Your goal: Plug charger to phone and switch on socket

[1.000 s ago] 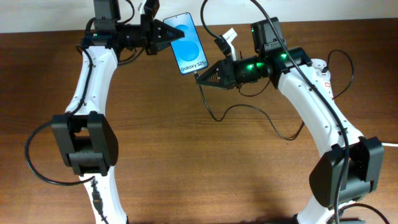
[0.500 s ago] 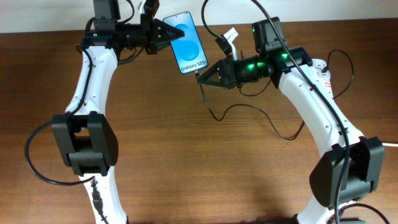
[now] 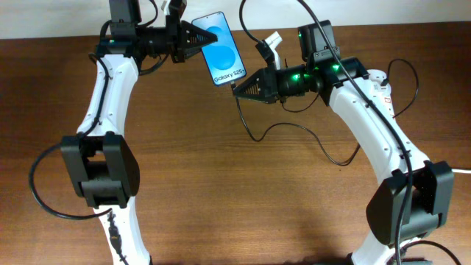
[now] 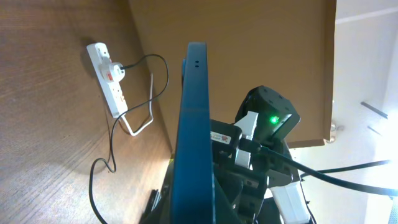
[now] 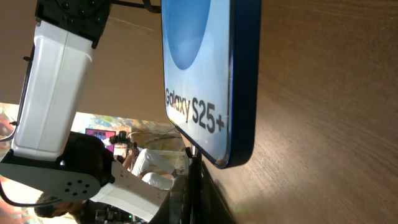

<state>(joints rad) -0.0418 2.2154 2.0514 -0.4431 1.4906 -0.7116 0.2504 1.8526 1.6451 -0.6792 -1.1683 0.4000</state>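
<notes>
My left gripper (image 3: 193, 40) is shut on the top end of the phone (image 3: 221, 48), holding it off the table with its blue "Galaxy S25+" screen up. The left wrist view has the phone (image 4: 193, 124) edge-on. My right gripper (image 3: 237, 87) is shut on the plug tip of the charger (image 3: 254, 136), and that tip (image 5: 189, 151) meets the lower edge of the phone (image 5: 205, 74). Whether it is seated I cannot tell. The white socket (image 4: 106, 78) lies beyond, with a plug in it; the overhead view gives only its end (image 3: 272, 40).
The black charger cable loops across the table (image 3: 221, 184) under my right arm to about (image 3: 338, 162). A thick white cord (image 4: 140, 124) leaves the socket. The table's far edge (image 3: 412, 26) runs just behind both grippers.
The phone and my right gripper with the plug tip have both shifted slightly toward the far edge. Both grips are unchanged.
</notes>
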